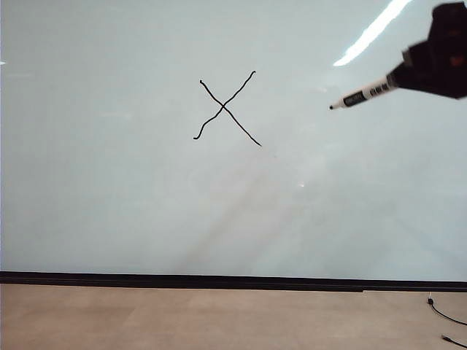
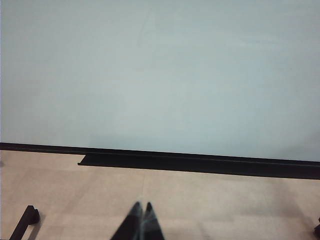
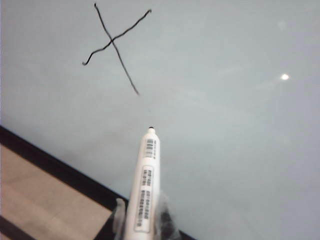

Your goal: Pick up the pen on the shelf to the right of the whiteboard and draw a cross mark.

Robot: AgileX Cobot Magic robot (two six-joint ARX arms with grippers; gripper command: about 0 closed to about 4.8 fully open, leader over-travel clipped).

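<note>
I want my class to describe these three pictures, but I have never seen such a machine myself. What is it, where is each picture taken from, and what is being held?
It is a robot with two arms, each ending in a gripper. One picture faces the whiteboard, which bears a drawn cross mark. The other two come from cameras on the wrists. The right gripper, at that picture's upper right, is shut on the pen, its tip off the board and right of the mark. The left gripper hangs shut and empty, low over the wooden floor.
</note>
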